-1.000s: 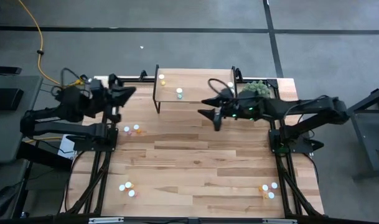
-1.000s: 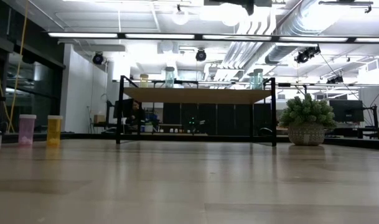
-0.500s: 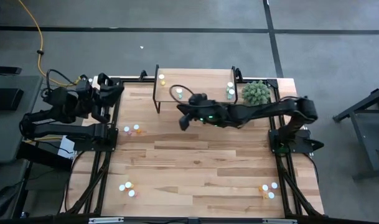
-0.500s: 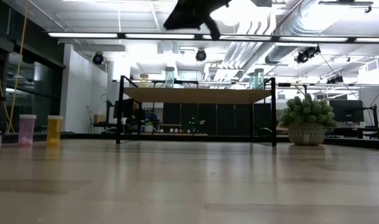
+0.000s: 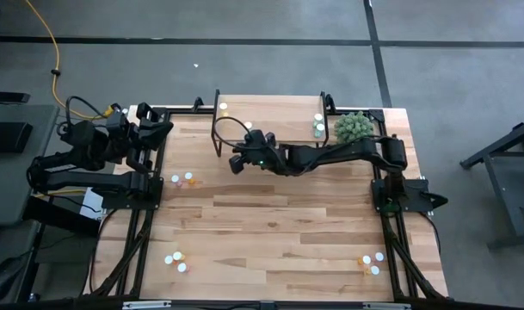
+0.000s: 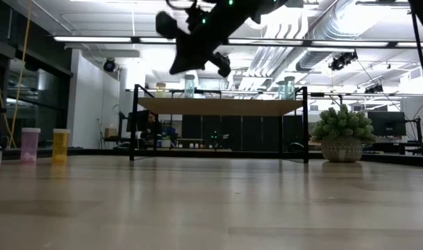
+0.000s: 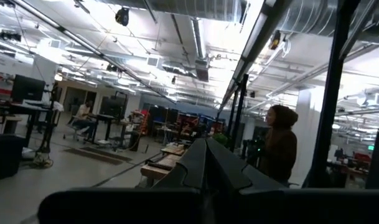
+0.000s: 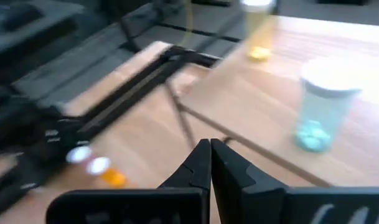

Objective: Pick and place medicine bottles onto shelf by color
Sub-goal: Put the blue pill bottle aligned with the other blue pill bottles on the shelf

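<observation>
We see right gripper [image 5: 237, 164] swung leftward past shelf [image 5: 270, 110] front, jaws closed, empty; teal bottle [image 8: 323, 106] stays on shelf. Likely heading for yellow and teal bottles on shelf. Left gripper [image 5: 156, 133] parked, closed.

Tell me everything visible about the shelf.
The shelf is a small raised platform with a light wood top on thin black metal legs, standing upright at the far edge of the table, beside the green plant. In the low view its top sits well above the tabletop, open underneath. A yellow bottle and a teal bottle stand near one end, two teal bottles near the other. The right gripper, fingers shut, hangs at its front edge, empty.
</observation>
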`<state>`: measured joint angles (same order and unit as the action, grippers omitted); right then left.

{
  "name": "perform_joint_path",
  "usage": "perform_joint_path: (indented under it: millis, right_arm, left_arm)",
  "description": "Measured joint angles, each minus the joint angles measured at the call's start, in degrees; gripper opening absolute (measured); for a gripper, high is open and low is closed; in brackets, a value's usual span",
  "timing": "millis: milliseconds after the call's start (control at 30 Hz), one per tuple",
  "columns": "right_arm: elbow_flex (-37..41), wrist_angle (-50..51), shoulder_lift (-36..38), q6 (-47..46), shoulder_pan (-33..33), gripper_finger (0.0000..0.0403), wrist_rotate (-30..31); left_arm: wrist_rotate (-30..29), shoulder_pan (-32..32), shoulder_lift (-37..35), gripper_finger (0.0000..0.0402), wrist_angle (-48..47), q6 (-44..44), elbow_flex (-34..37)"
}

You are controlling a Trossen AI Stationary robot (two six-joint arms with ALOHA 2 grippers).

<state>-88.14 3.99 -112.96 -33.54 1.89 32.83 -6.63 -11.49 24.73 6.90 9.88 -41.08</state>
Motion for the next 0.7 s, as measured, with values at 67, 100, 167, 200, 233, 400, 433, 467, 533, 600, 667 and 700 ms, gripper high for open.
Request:
perform_joint_path:
  millis: [67, 100, 167, 200, 233, 400, 433, 467, 533, 600, 667, 700]
  right_arm:
    - [0.0, -0.1, -0.5, 0.1, 0.0, 0.0000, 2.1]
    - [0.0, 0.2, -0.6, 0.4, 0.1, 0.0000, 2.8]
    - [0.0, 0.2, -0.6, 0.6, 0.1, 0.0000, 4.8]
    - [0.0, 0.3, -0.7, 1.0, 0.2, 0.0000, 5.7]
    - [0.0, 0.5, -0.8, 1.4, 0.4, 0.0000, 6.2]
    - [0.0, 1.3, -0.8, 1.0, 1.8, 0.0000, 6.0]
    - [0.0, 1.4, -0.8, 1.0, 2.0, 0.0000, 6.0]
    - [0.0, 1.4, -0.8, 1.1, 2.4, 0.0000, 5.8]
    - [0.0, 1.3, -0.8, 1.1, 3.1, 0.0000, 4.3]
    - [0.0, 1.4, -0.8, 1.2, 3.7, 0.0000, 1.0]
    - [0.0, 1.4, -0.8, 1.9, 4.1, 0.0000, -0.7]
    - [0.0, 1.4, -0.8, 2.4, 4.2, 0.0000, -0.9]
  left_arm:
    - [0.0, 0.0, 0.0, 0.0000, -0.1, 0.4, 0.0]
    - [0.0, 0.0, 0.0, 0.0000, -0.2, 0.4, 0.0]
    - [0.0, 0.0, 0.0, 0.0000, -0.4, 0.4, 0.0]
    - [-0.1, 0.0, 0.0, 0.0000, -0.8, 0.4, 0.0]
    - [-0.2, 0.0, 0.0, 0.0000, -1.2, 0.4, 0.0]
    - [-1.6, 0.0, 0.0, 0.0000, -3.6, 0.4, 0.0]
    - [-1.7, 0.0, 0.1, 0.0000, -3.9, 0.4, 0.0]
    - [-1.7, 0.0, 0.1, 0.0000, -4.2, 0.4, 0.0]
    - [-1.7, 0.0, 0.2, 0.0000, -4.3, 0.4, 0.0]
    - [-1.7, 0.0, 0.4, 0.0000, -4.1, 0.4, 0.0]
    - [-1.7, 0.0, 0.5, 0.0000, -4.2, 0.4, 0.0]
    - [-1.8, 0.0, 0.5, 0.0000, -4.2, 0.4, 0.0]
